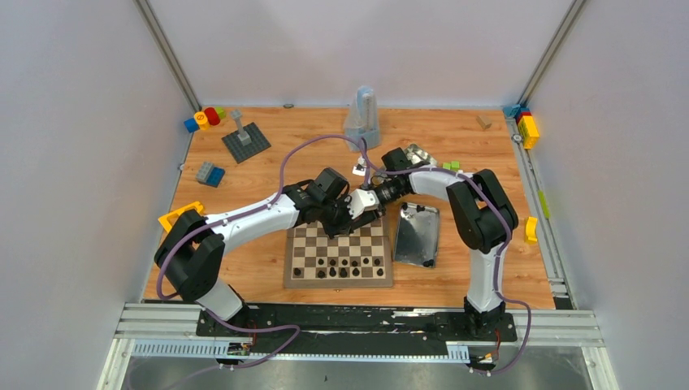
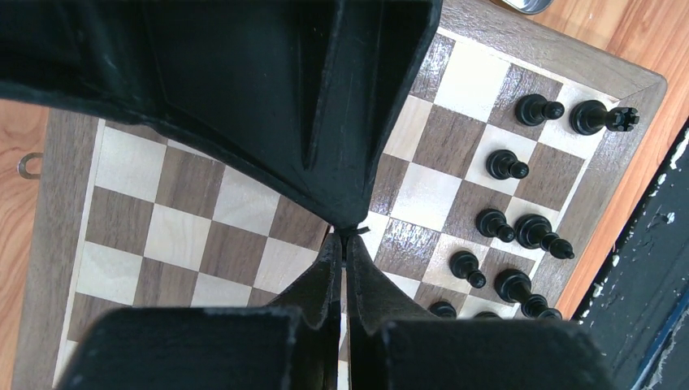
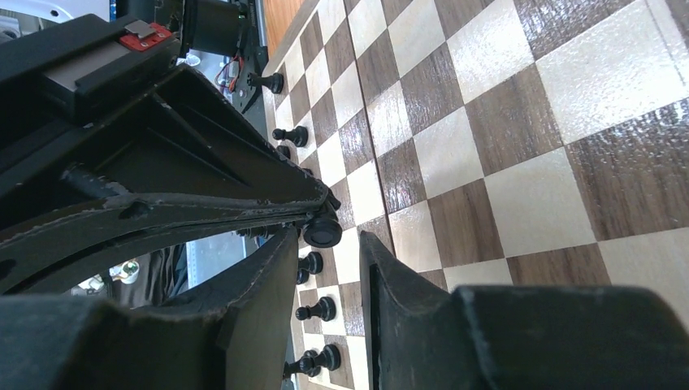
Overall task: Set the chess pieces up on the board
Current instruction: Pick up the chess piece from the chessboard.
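Right gripper [image 3: 328,244], fingers parted, meets the left gripper [image 2: 343,244], pressed together, over the board's [image 1: 374,242] open far squares, while black chess pieces [image 1: 343,263] crowd its near edge.

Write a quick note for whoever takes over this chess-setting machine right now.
Left tool: shut over the board; a black piece sits at its tip, grip unclear.
Right tool: open, straddling that piece.
Done: black pieces stand in the near two rows, with gaps.
Left: fill the gaps; no white pieces on the board yet.
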Controlling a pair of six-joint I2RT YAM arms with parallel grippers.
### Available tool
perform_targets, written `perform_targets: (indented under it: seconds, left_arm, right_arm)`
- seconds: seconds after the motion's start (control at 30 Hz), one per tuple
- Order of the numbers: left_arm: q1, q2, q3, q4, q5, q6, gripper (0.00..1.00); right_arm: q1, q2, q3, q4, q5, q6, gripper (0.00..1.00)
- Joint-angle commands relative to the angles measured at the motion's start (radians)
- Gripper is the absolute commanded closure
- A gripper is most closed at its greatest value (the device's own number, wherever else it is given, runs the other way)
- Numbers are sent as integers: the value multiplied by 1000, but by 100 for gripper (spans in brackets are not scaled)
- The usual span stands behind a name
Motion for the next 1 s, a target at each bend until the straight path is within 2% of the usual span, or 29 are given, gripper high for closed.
perform_targets:
  seconds: [0.0, 0.5, 0.87, 0.97]
  left_arm:
    - [-3, -40, 7, 52, 18, 12, 98]
    - [-3, -37, 7, 54, 13, 11, 98]
    - [-3, -35, 8, 59, 4, 9, 96]
    - [-3, -39, 6, 61, -3, 5, 90]
  right_arm:
    - [23, 30, 26, 13, -24, 9, 65]
    - [37, 51, 38, 1, -45, 7, 70]
    - [38, 54, 49, -17, -67, -8, 86]
    - [36, 49, 50, -26, -65, -16, 91]
